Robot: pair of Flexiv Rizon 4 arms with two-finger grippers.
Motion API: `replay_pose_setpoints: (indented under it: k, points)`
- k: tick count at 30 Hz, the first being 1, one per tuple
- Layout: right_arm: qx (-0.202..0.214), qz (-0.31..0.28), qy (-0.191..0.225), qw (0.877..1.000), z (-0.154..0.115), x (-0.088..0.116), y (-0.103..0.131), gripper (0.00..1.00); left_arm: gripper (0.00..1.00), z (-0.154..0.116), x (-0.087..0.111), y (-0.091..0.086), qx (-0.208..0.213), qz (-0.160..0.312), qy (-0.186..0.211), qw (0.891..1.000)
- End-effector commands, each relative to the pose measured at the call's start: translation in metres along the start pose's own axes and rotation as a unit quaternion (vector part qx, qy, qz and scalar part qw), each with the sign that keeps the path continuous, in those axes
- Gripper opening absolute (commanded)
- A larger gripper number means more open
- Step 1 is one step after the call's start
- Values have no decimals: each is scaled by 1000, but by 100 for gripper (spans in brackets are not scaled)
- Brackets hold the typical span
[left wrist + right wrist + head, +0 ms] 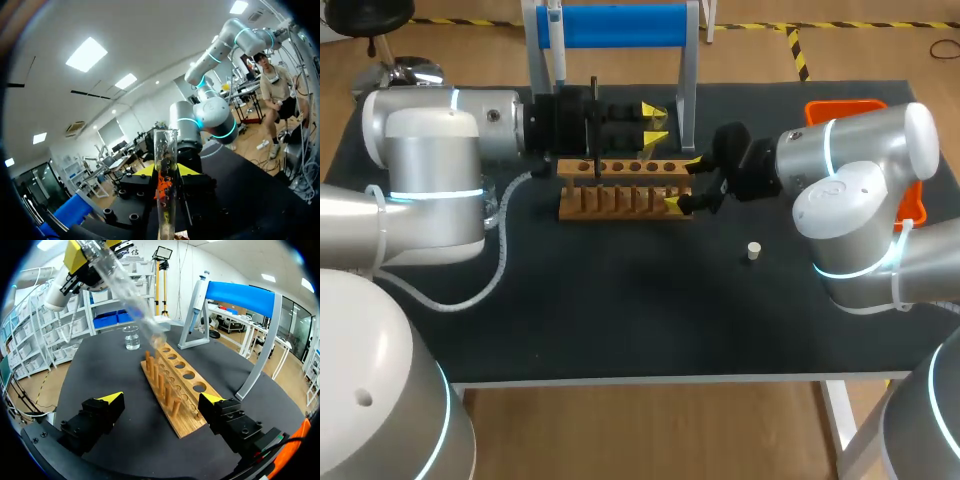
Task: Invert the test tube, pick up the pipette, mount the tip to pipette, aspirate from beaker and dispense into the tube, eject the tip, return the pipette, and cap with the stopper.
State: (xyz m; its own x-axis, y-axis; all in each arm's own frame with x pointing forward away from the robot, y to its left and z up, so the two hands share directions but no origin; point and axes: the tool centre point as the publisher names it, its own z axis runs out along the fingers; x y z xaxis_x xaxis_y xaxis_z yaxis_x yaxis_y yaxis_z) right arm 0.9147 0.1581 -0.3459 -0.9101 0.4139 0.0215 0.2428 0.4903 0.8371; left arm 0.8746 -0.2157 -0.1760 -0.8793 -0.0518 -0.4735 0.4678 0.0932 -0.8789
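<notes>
So the left gripper (655,122) has its jaws pinching the clear test tube (125,292), tilted with its lower end just over the wooden rack (620,198). The right gripper (162,399) has its jaws spread wide, one either side of the rack's end. A white stopper (753,250) lies loose on the black table (620,320), and the beaker (131,337) is past the rack's far end.

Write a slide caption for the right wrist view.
Open right claw at the rack's end; left claw holds a tube tilted over it.
</notes>
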Motion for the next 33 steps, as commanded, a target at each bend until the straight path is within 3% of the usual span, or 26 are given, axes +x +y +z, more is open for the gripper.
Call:
replay_pose_setpoints:
  k: [1, 18, 33]
  points:
    - [-1, 0, 1, 1000, -1, 0, -1, 100, 0, 7, -4, 3, 0, -22, -11, 1000]
    - [-1, 0, 1, 1000, -1, 0, -1, 100, 0, 15, -37, 22, 21, -122, -36, 992]
    - [-1, 0, 1, 1000, -1, 0, -1, 100, 0, -7, -68, 54, 14, -159, -69, 985]
